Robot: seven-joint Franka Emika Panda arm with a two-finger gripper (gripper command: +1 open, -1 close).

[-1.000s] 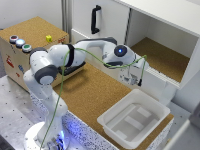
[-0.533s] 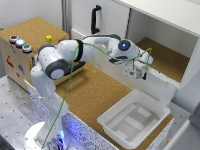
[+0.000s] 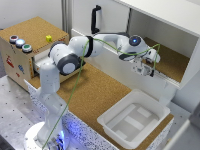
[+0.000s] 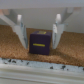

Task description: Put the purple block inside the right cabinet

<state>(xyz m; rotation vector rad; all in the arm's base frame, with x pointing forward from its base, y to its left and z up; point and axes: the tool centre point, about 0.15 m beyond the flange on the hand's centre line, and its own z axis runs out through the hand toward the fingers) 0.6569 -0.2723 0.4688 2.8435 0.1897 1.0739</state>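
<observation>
Only in the wrist view, purple block (image 4: 39, 43) seen between 2 spread fingers (image 4: 21, 31), hand (image 3: 145, 68) reached into right cabinet (image 3: 172, 62).

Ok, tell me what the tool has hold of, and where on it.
The tool holds nothing; its fingers are spread on either side of the purple block, just above the right cabinet floor.

The right cabinet (image 3: 172, 62) has smooth white walls and a rough, grainy cork floor. The purple block (image 4: 39, 43) looks matt and smooth. Cork also covers the desk (image 3: 95, 92), while the white tray (image 3: 131, 120) appears to be smooth, slightly glossy plastic.
</observation>
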